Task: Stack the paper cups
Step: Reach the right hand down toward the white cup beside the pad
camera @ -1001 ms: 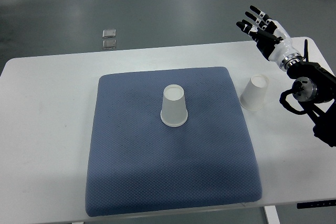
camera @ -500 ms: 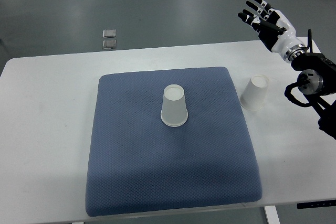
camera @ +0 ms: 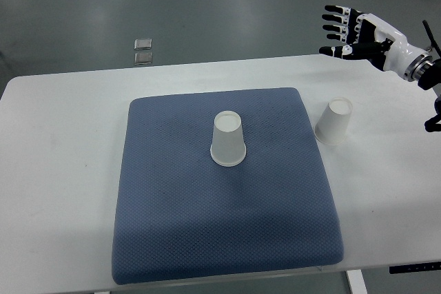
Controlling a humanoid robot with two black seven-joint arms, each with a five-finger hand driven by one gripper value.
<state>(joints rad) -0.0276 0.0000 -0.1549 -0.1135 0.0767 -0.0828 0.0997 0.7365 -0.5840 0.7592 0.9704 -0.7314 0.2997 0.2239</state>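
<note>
Two white paper cups stand upside down, well apart from each other. One cup (camera: pixel 229 140) sits near the middle of a blue-grey quilted mat (camera: pixel 172 225), slightly toward its far edge, with its wide rim down on the fabric and its narrow base facing up. The second cup (camera: pixel 334 121) stands off the mat, directly on the white table (camera: pixel 62 170), just beside the mat's right edge near the far right corner; it too is inverted and appears to lean a little. Neither cup is stacked on the other.

The right hand (camera: pixel 353 29) hangs in the air above the table's far right corner, well clear of both cups, its arm coming in from the right edge. Its dark fingers (camera: pixel 335 22) are spread and stretched out toward the left, holding nothing.

Beyond the table, on the grey floor, lie two small pale square items (camera: pixel 143 50), one just behind the other.
</note>
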